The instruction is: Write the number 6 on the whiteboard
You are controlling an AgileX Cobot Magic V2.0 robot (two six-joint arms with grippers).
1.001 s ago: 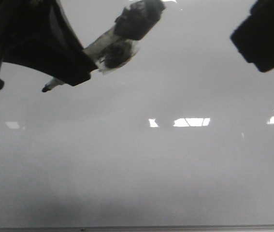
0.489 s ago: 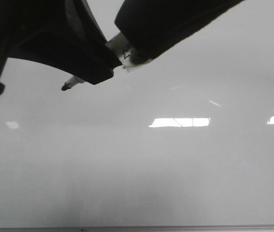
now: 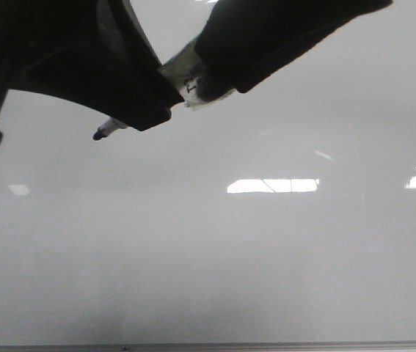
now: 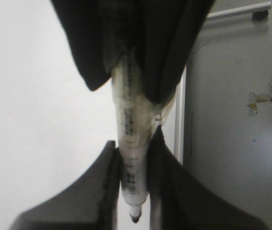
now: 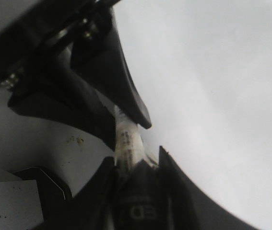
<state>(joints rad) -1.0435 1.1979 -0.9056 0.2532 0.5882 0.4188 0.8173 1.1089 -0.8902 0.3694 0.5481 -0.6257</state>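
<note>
The whiteboard fills the front view, glossy grey-white. No black marker line of a number 6 shows on it. My left gripper at the upper left is shut on a white marker, whose dark tip points left, near the board. The left wrist view shows its fingers clamping the marker near the tip. My right gripper reaches in from the upper right and is shut on the marker's black rear cap. The board also shows in the right wrist view.
Bright rectangular light reflections lie on the board. Its thin grey metal frame runs along the near edge and beside the marker in the left wrist view. Beyond it is a grey surface with tape scraps.
My right gripper has come in from the upper right and closed around the marker's rear cap. The left gripper and marker have shifted slightly right.
</note>
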